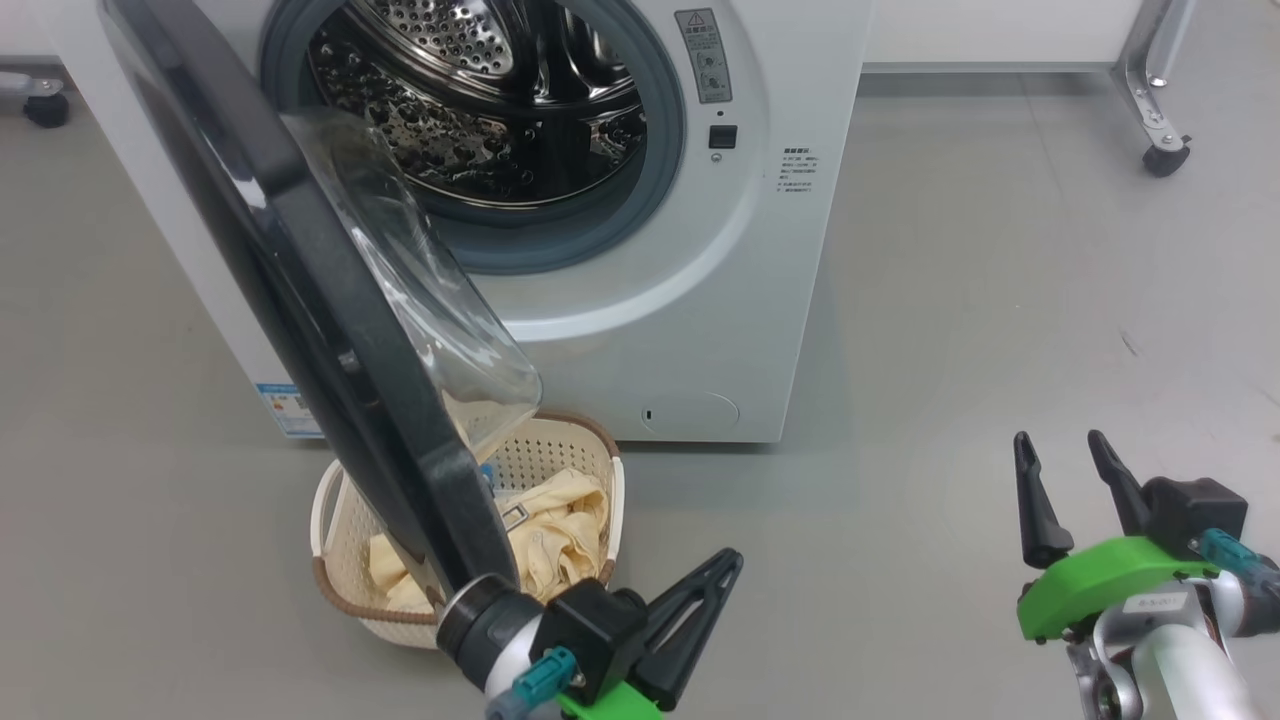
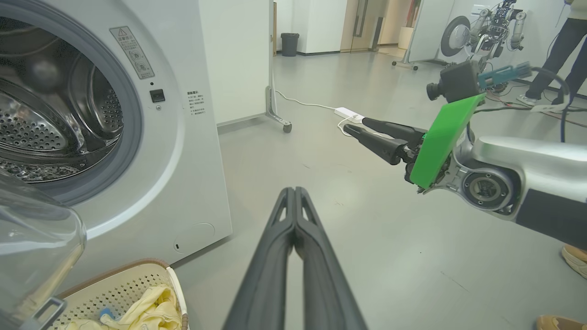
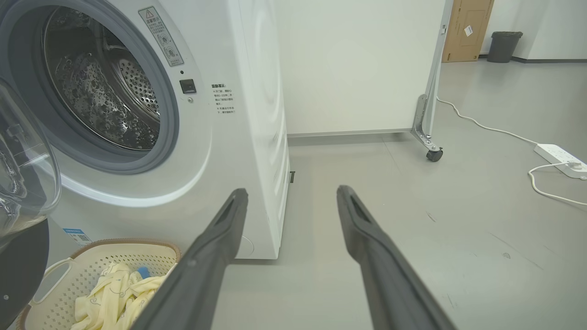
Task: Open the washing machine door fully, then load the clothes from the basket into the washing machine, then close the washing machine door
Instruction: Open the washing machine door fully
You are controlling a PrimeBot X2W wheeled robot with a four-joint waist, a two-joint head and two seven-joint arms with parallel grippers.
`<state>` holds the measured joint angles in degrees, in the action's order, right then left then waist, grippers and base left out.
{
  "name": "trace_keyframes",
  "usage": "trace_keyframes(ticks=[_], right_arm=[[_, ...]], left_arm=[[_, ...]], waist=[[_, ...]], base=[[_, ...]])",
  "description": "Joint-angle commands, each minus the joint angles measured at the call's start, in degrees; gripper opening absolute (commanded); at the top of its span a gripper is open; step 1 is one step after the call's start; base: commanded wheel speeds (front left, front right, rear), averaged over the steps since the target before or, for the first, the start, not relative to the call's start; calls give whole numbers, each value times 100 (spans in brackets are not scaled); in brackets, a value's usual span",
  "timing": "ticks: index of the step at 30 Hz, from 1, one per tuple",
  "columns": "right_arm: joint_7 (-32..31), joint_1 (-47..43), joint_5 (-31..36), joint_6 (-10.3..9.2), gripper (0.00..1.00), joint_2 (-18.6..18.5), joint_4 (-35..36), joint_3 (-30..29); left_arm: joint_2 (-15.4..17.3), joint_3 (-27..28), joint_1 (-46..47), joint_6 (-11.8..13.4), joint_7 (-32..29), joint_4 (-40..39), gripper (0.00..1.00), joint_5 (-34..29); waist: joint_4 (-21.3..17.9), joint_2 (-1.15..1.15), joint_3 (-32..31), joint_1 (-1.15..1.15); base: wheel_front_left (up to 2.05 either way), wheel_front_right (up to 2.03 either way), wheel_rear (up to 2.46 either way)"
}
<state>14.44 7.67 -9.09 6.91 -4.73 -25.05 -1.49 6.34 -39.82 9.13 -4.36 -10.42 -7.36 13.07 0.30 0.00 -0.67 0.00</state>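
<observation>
The washing machine (image 1: 700,300) stands with its steel drum (image 1: 480,110) exposed. The washing machine door (image 1: 300,300) is swung out to the left, and its glass bowl (image 1: 420,270) hangs over the basket (image 1: 340,590) on the floor. Pale yellow clothes (image 1: 560,530) lie in the basket, partly hidden by the door. My left gripper (image 1: 733,560) is shut on nothing, to the right of the basket, its wrist at the door's lower edge. My right gripper (image 1: 1058,440) stands open and empty over bare floor at the right. The left wrist view shows shut fingers (image 2: 293,201), basket (image 2: 119,288) and clothes (image 2: 146,311).
A wheeled frame leg (image 1: 1160,150) stands at the back right. In the right wrist view a white power strip (image 3: 559,158) and its cable lie on the floor at the right. A person (image 2: 568,46) stands far off, and a shoe (image 2: 575,256) is near my right arm.
</observation>
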Motion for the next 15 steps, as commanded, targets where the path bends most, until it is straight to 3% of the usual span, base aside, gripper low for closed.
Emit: trace_keyframes(ticks=[1,15], right_arm=[[56,184,-46,58,100,-108,193,148],[56,175,-42,58,100,-98,216,161]], left_arm=[[34,207,185,51,109,-97,0,-74],[52,415,206,315,682,596,0,-121]], waist=[[2,0,3,0],[15,0,17,0]], base=[[0,0,0],[0,0,0]])
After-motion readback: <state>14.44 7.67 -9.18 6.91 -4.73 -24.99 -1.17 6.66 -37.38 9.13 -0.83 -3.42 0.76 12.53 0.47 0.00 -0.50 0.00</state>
